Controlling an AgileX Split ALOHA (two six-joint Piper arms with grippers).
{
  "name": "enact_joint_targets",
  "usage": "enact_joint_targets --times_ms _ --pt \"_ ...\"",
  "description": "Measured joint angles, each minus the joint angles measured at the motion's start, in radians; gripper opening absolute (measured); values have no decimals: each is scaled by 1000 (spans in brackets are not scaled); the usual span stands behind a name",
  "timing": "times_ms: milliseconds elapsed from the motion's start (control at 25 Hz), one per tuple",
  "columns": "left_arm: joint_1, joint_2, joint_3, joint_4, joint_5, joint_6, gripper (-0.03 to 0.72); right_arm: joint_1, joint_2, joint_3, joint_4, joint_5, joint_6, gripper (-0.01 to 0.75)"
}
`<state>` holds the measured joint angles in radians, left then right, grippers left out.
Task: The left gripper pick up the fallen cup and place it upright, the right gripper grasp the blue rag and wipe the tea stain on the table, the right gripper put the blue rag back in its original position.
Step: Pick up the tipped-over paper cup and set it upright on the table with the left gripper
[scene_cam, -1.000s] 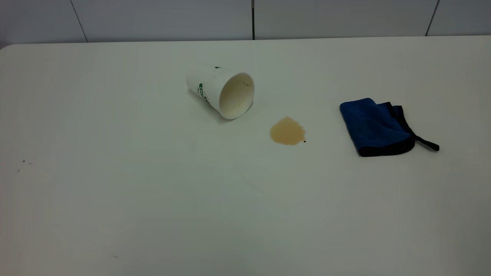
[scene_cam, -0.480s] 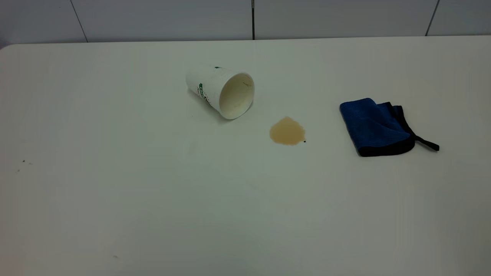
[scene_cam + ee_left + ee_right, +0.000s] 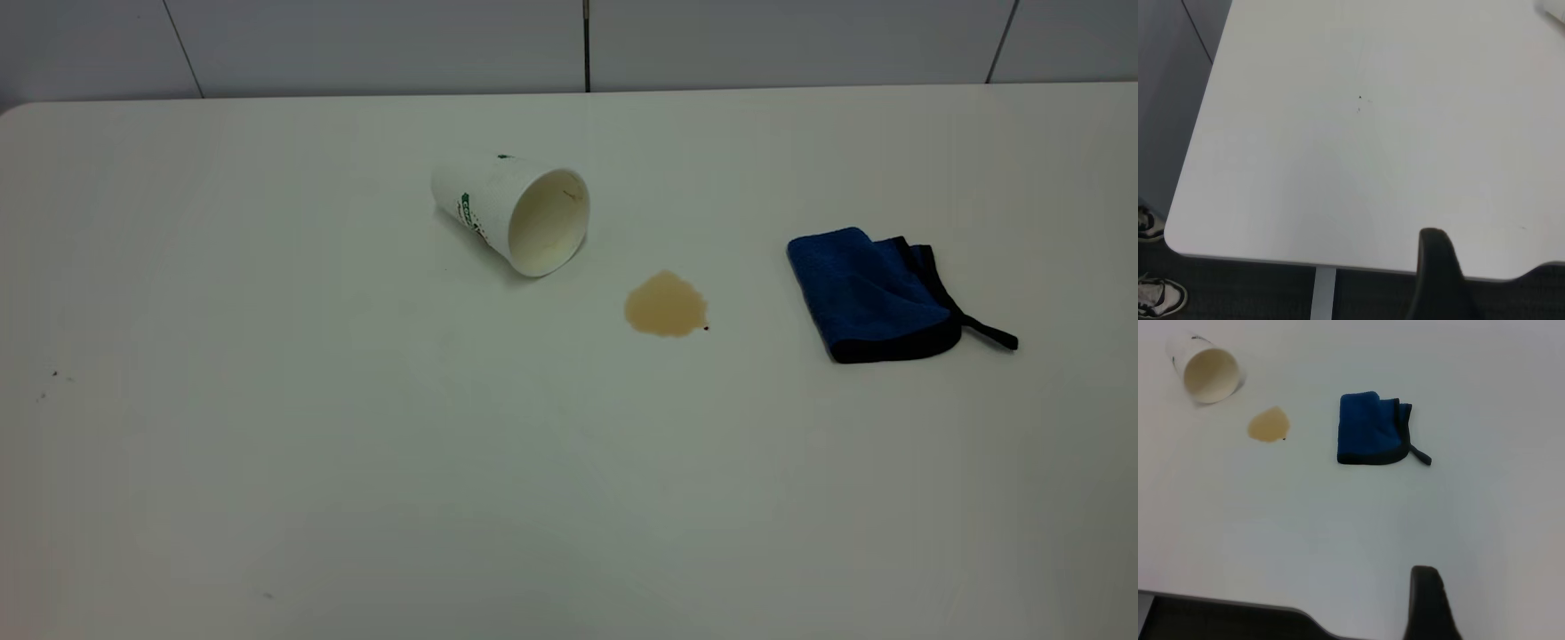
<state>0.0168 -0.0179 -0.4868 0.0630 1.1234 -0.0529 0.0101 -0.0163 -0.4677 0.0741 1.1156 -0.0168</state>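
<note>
The fallen cup (image 3: 520,213) lies untouched on the table (image 3: 267,462), tea stain (image 3: 666,305) and blue rag (image 3: 867,293) beside it. The left gripper's fingers stand open, but I cannot tell how the right gripper's fingers stand; nothing is held.

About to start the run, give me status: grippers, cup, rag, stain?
Both grippers back off the work, clear of everything. Cup on its side, mouth toward the stain. Rag folded beside the stain, untouched. Nothing in the way.

The cup (image 3: 511,212) is white with green lettering and a cream inside. The stain (image 3: 665,305) is light brown. The rag (image 3: 867,293) is royal blue, edged black. The surface (image 3: 356,444) is white.
</note>
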Motion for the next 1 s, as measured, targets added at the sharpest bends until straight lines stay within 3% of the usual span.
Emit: enact_joint_targets --times_ms 160,280,440,760,1000 --pt "0 58 0 0 0 2 499 0 0 0 0 0 0 538" --pt "0 183 -9 0 -35 39 550 0 0 0 0 0 0 538" --pt "0 411 -55 -1 -142 88 598 0 0 0 0 0 0 538" --pt "-2 880 -179 -5 -396 130 591 0 0 0 0 0 0 538" --pt "-143 1186 -277 2 -519 129 591 0 0 0 0 0 0 538"
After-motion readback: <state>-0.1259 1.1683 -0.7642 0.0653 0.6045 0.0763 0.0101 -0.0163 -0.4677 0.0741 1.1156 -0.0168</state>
